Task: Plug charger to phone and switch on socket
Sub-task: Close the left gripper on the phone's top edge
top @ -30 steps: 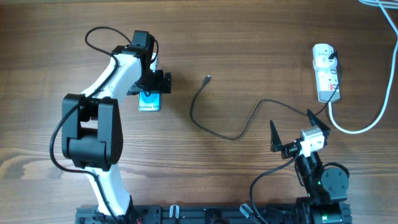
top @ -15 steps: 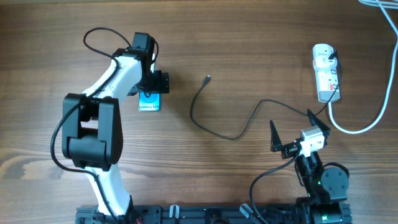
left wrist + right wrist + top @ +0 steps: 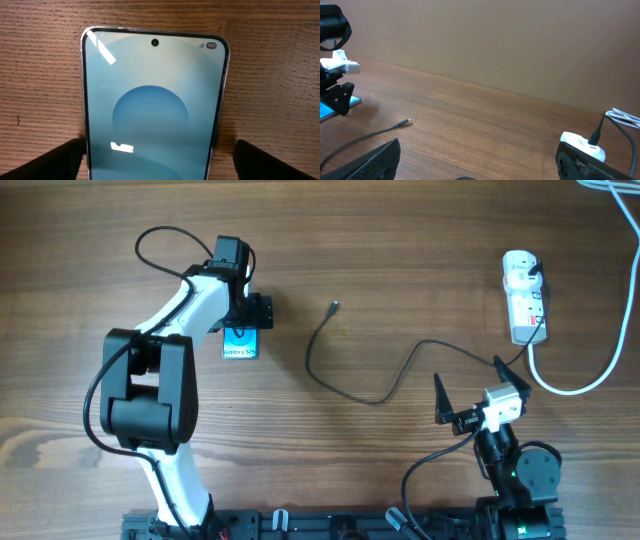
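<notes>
Wood surface (image 3: 400,240): left hand (image 3: 157,155) spread, straddling phone (image 3: 155,95) (not gripping); right hand (image 3: 477,165) spread, idle. Step, probably: securing phone. Next: fetch charger plug (image 3: 334,306).

phone (image 3: 155,110) lower end cropped, socket (image 3: 577,141) partly hidden

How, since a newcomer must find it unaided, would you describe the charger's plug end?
On the wooden table, look at the stretch between the phone and the white socket. A thin black charger cable snakes there. Its plug end is the small metal tip lying free nearer the phone, unlike the thick white lead.
</notes>
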### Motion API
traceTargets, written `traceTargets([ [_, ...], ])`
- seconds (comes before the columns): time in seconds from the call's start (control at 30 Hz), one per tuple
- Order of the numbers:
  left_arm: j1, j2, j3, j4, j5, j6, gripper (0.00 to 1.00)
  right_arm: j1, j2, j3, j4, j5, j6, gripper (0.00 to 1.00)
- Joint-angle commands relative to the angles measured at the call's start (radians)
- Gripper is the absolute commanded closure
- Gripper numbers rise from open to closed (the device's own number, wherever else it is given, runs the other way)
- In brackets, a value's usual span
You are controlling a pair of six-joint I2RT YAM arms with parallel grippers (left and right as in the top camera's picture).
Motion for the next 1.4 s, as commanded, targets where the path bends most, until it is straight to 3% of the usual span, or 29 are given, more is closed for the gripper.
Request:
traceTargets([
  [0.0, 0.005, 0.019, -0.009, 0.002, 0.006, -0.006, 0.0, 0.003, -0.006, -0.001, 0.005, 0.002, 0.005, 0.0],
  [0.37, 0.005, 0.063, -0.011, -0.008, 0.006, -0.006, 0.15, 0.003, -0.006, -0.001, 0.005, 0.002, 0.005, 0.0],
  [0.63, 0.005, 0.068, -0.011, -0.009, 0.006, -0.006, 0.38, 0.003, -0.006, -0.001, 0.005, 0.002, 0.005, 0.0],
  [1.03, 0.005, 0.023, 0.06, -0.079, 0.005, -0.006, 0.41, 0.003, -0.006, -0.001, 0.005, 0.002, 0.005, 0.0],
  [1.37, 0.005, -0.191, 0.075, -0.092, 0.007, -0.061, 0.41, 0.003, -0.005, -0.001, 0.005, 0.002, 0.005, 0.0],
])
